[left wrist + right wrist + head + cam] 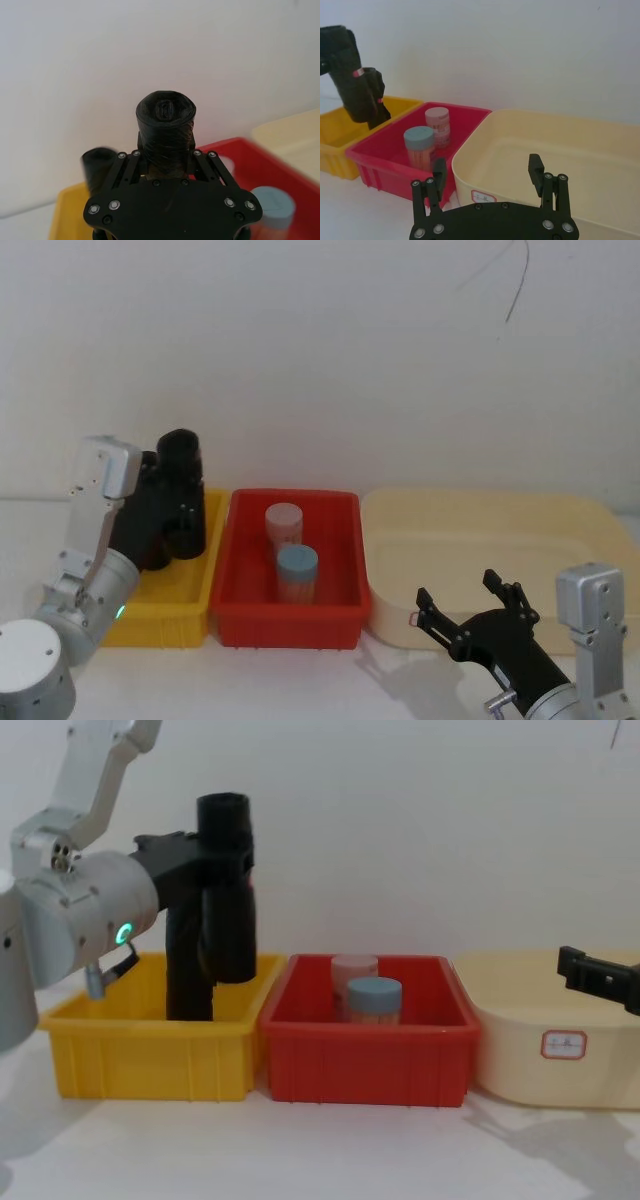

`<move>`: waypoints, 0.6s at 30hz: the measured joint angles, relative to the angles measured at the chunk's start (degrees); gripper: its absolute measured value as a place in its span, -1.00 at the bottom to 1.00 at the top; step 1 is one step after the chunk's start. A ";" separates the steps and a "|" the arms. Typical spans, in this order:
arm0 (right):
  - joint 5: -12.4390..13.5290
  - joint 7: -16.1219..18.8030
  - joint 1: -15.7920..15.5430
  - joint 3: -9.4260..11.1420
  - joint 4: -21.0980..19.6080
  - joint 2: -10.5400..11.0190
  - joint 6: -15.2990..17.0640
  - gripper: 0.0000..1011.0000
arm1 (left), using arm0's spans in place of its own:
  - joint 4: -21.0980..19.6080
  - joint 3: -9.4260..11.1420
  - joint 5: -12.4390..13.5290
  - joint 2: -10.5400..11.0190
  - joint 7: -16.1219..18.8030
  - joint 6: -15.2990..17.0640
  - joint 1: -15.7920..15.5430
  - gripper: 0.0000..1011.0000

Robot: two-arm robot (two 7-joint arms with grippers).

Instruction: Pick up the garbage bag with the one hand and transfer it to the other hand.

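Right tool (pixel 470 612) is nearest me, low over the bench (pixel 300 1150) at the front edge of the beige tub (pixel 520 1060), jaws spread wide, nothing in them. Then the row of bins, touching side by side: yellow bin (pixel 150 1055), red bin (pixel 365 1065), then the tub. Left tool (pixel 166 157) is clamped on the garbage bag (pixel 165 117), roll upright, raised over the yellow bin with its lower end near rim level; I cannot tell if it clears the rim. Just behind it a second black roll (pixel 187 975) stands in the yellow bin. Plain wall (pixel 350 360) at the back. Risks, as I judge them: the two tools are well apart, so the carry crosses the red bin and a low-hanging end could clip the bin wall or tip a jar. The crinkled film looks slippery and soft, so the roll may slide or tilt in the grip. If the right tool closes where the left fingers sit they collide, and if the left lets go early the bag drops into a bin. The hanging end could also knock the second roll over. Counts: two tools, two black rolls, three bins, two jars in the red bin, the blue-lidded jar (pixel 374 1000) in front and the pale-lidded jar (pixel 283 522) behind.
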 joint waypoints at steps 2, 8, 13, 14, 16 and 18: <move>0.00 0.00 0.00 0.00 0.00 0.00 0.00 0.98 | -0.39 0.24 -0.56 -0.03 -1.36 0.00 -0.31 -0.27; 0.00 0.00 0.00 0.00 0.00 0.00 0.00 0.98 | -1.31 0.99 -2.36 -0.38 -5.38 0.32 -1.12 -0.27; 0.00 0.00 0.00 0.00 0.00 0.00 0.00 0.98 | -1.72 1.67 -3.95 -0.73 -8.44 0.77 -1.80 -0.27; 0.00 0.00 0.00 0.00 0.00 0.00 0.00 0.98 | -1.83 1.95 -4.47 -0.88 -9.40 0.91 -2.08 -0.27; 0.00 0.00 0.00 0.00 0.00 0.00 0.00 0.98 | -1.89 2.33 -5.24 -1.08 -10.77 1.13 -2.49 -0.27; 0.00 0.00 0.00 0.00 0.00 0.00 0.00 0.98 | -1.92 2.57 -5.79 -1.21 -11.68 1.28 -2.75 -0.27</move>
